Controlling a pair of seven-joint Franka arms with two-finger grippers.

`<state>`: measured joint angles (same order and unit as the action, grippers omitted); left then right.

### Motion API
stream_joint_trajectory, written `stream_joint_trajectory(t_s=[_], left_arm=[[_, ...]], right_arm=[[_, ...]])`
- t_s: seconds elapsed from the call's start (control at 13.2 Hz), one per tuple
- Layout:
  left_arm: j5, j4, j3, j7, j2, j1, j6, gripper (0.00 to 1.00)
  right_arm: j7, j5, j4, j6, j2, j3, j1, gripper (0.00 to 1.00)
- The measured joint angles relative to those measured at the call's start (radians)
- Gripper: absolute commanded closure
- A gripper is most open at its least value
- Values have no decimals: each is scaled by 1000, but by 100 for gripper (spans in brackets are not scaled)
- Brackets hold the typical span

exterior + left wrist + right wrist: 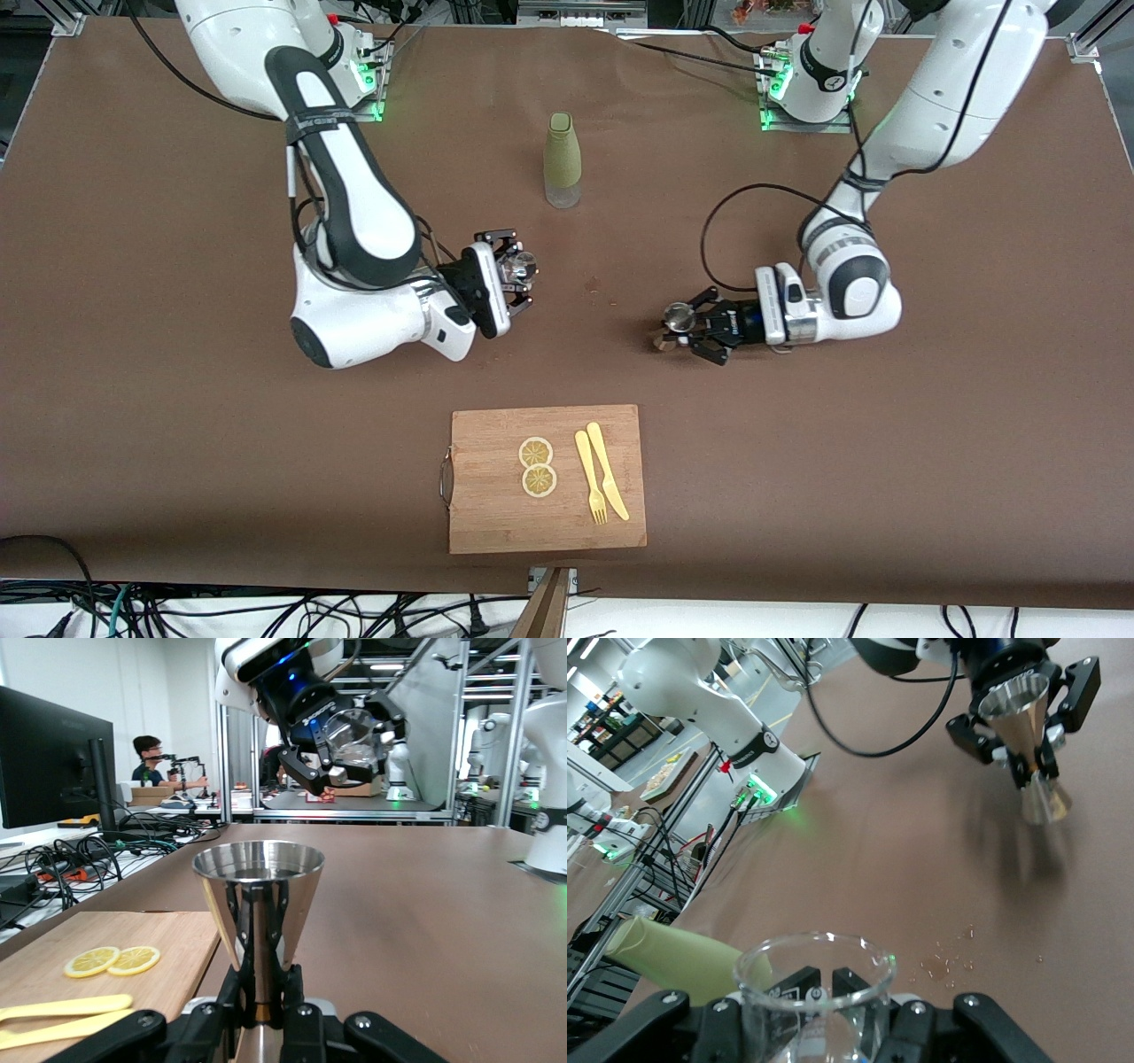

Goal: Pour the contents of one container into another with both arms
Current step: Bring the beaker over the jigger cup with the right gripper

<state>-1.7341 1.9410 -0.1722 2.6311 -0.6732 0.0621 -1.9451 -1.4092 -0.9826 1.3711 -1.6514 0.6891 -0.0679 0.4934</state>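
Observation:
My left gripper (689, 332) is shut on the narrow waist of a steel double-cone jigger (679, 316), holding it upright just above the table's middle. In the left wrist view the jigger (257, 877) stands between my fingers (237, 988). My right gripper (514, 276) is shut on a clear glass beaker (521, 268), held tilted over the table and facing the jigger. The beaker's rim (811, 948) is low in the right wrist view, where the jigger (1019, 704) shows farther off. The two containers are apart.
A green bottle (563, 159) stands upright nearer the robots' bases, between the arms. A wooden cutting board (496, 523) lies nearer the camera, carrying two lemon slices (537, 466), a yellow fork (590, 478) and a knife (608, 470). Small wet spots (943, 964) mark the tabletop.

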Motion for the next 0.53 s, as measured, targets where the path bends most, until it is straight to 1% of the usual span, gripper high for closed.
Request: stream_joint_trajectory(t_s=[0.23,0.53], left_arm=[[-148,49,5,65,19,86,-51,100],[-322,77,76,91,20,230,-57,100]], right_arm=[[41,3,-4,-40,0,0,33,88],[85,4,-22,-53,0,-1,45,88]])
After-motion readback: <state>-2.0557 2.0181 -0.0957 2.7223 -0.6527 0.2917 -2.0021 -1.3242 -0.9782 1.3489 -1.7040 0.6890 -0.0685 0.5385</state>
